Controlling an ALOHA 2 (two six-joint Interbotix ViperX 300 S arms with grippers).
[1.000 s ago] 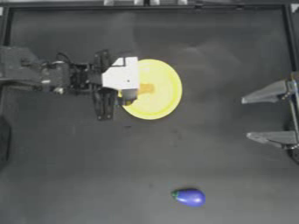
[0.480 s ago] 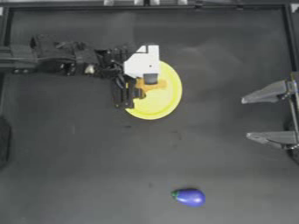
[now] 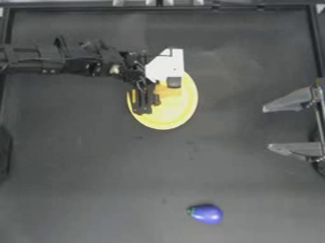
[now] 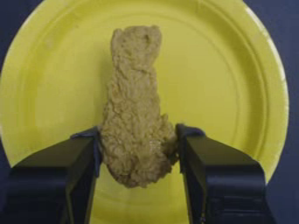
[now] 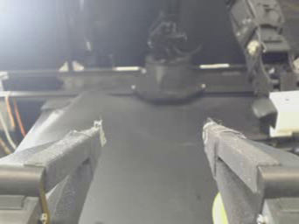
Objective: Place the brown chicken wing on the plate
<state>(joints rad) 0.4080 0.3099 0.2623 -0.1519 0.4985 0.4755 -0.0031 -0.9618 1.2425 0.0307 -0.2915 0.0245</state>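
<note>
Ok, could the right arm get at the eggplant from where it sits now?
Probably yes. The right gripper waits open at the right edge, and the purple eggplant lies alone on the table with nothing between them. The left gripper is over the plate, holding the chicken wing.

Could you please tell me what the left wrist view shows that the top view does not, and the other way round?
Only the left wrist view shows the left gripper with its jaws closed on the chicken wing and the wing's rough surface. Only the top view shows the eggplant lying far from the plate, and the right gripper parked open at the right edge. Both show the yellow plate.
</note>
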